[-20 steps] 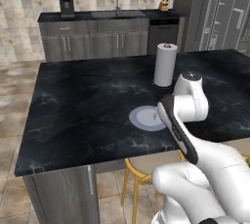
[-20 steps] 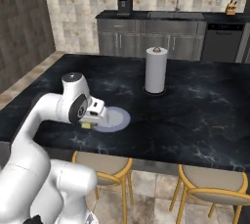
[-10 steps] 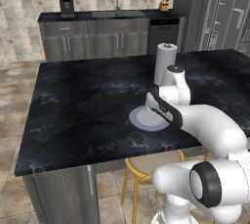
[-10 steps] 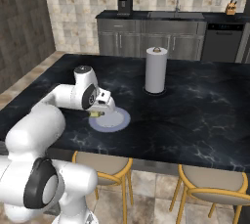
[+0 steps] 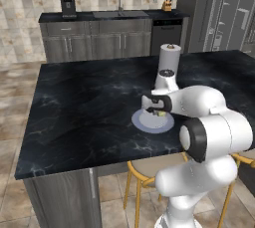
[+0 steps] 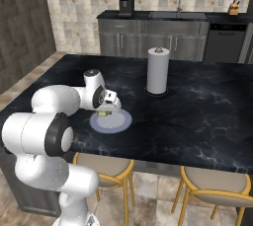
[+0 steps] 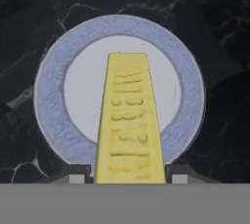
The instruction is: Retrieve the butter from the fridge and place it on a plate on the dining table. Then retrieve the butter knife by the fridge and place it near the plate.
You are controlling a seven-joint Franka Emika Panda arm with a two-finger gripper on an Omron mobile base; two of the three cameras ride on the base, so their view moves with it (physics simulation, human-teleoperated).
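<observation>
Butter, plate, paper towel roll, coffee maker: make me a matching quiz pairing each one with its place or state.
Things:
1. butter
2. plate
3. paper towel roll
4. coffee maker

Places or states:
A. on the far counter by the wall
B. lying flat under the tool
C. held between the tool's tips
D. standing upright on the table

Pairs: 1-C, 2-B, 3-D, 4-A

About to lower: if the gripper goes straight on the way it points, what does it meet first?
Probably the round pale bluish plate: the gripper, shut on the pale-yellow butter stick, points at its centre. The gap is unclear.
</observation>
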